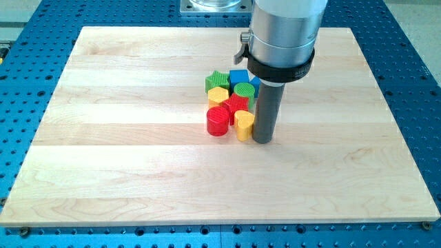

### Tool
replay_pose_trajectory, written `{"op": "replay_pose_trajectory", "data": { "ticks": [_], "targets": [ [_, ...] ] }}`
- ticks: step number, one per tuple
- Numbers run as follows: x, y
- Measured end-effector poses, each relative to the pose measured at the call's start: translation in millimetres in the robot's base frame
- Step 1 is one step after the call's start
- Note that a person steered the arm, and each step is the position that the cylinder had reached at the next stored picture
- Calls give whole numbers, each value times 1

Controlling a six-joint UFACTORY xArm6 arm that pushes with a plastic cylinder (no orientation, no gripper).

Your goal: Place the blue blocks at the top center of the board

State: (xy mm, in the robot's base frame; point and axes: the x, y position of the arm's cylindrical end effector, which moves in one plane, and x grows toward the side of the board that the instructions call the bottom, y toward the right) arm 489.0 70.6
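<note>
A blue cube [238, 77] sits at the top of a tight cluster near the board's middle. A second blue block [254, 83] peeks out just right of it, mostly hidden behind my rod. Around them are a green star [216, 81], a green block [244, 90], a yellow block [218, 95], a red star [236, 103], a red cylinder [218, 120] and a yellow heart [244, 124]. My tip [262, 140] rests on the board at the cluster's lower right, touching or nearly touching the yellow heart, below the blue blocks.
The wooden board [138, 138] lies on a blue perforated table [413, 69]. The arm's silver body [282, 31] hangs over the board's top centre and hides part of it. A metal mount [213, 7] stands at the view's top edge.
</note>
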Motion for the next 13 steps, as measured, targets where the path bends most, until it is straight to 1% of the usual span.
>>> {"op": "replay_pose_trajectory", "data": {
  "ticks": [2, 3, 4, 5, 6, 7, 8, 9, 10, 11, 12, 13],
  "targets": [
    [-1, 3],
    [4, 9],
    [0, 22],
    [-57, 22],
    [-79, 10],
    [-137, 6],
    [-124, 35],
    [-157, 11],
    [-185, 3],
    [-154, -3],
    [-159, -57],
    [-174, -94]
  ]
}}
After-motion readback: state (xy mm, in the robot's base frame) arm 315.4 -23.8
